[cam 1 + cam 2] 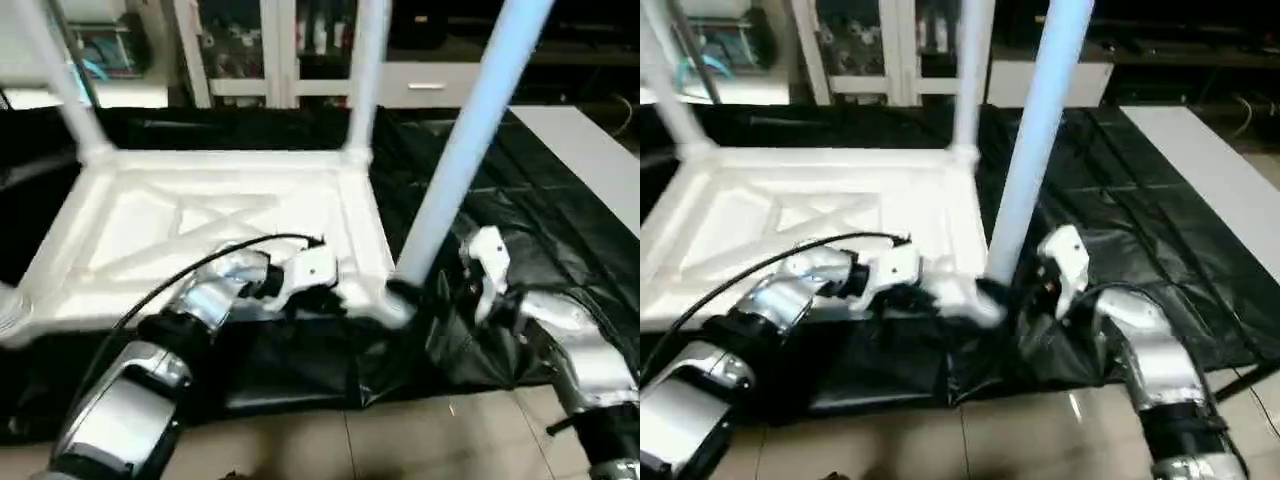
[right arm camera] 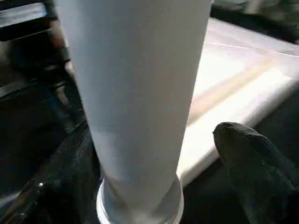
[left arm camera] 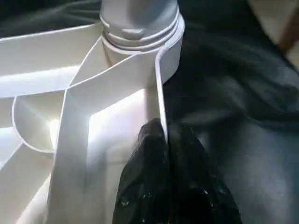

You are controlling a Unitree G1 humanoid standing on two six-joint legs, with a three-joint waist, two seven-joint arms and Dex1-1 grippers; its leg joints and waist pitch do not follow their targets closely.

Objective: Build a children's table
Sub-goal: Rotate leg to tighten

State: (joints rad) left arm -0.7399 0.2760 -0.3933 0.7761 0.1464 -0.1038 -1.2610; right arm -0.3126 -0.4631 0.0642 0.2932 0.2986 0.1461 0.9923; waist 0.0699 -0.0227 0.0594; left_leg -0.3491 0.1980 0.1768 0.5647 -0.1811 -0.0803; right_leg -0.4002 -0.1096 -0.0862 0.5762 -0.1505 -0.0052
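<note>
My left forearm (image 1: 130, 385) reaches forward and inward from the lower left, its wrist bent toward the middle. My left end effector (image 3: 167, 140) has its two black fingers (image 3: 145, 186) pressed together, pinching a thin white rim (image 3: 161, 105) between them. My right forearm (image 1: 1150, 360) rises from the lower right, angled inward. My right end effector (image 2: 154, 154) stands with its fingers spread wide, one dark finger (image 2: 252, 163) on either side of a white leg (image 2: 135, 93), not gripping it.
</note>
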